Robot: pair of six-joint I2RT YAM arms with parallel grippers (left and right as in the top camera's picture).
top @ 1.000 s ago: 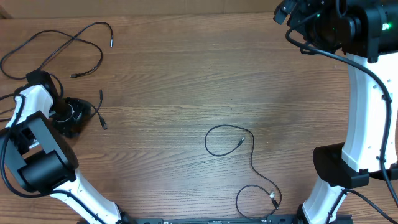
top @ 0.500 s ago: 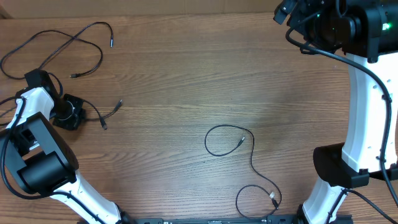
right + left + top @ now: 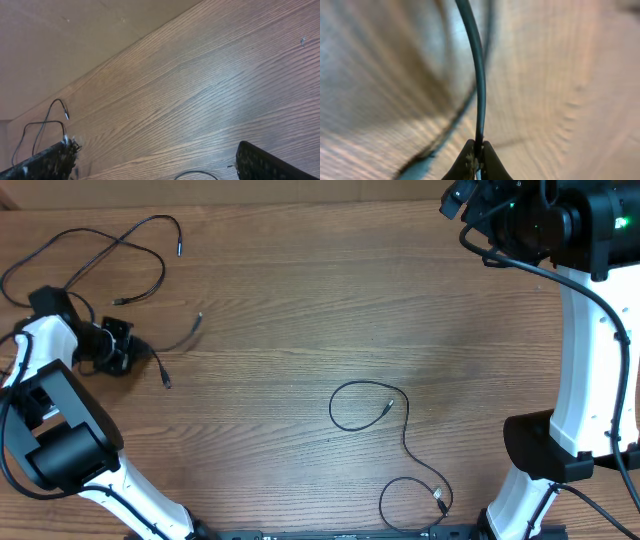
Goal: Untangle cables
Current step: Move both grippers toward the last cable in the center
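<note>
Three thin black cables lie apart on the wooden table (image 3: 300,300). My left gripper (image 3: 118,346) at the far left is shut on the short cable (image 3: 190,330); in the left wrist view the left gripper (image 3: 476,151) pinches that cable (image 3: 479,75), which rises straight from the closed tips. A long looped cable (image 3: 118,244) lies at the back left. A third cable (image 3: 366,383) curls from the middle toward the front edge. My right gripper (image 3: 462,200) hangs open high at the back right; the right gripper (image 3: 157,167) holds nothing, and the long cable (image 3: 50,117) shows far off.
The left arm's white links (image 3: 60,430) fill the front left corner. The right arm's white column (image 3: 585,370) and base stand along the right side. The table's back edge meets a plain wall (image 3: 75,35).
My left gripper closed on the short cable and moved toward the back of the table. The cable's free end swung out to the right and back. The right arm stayed still.
</note>
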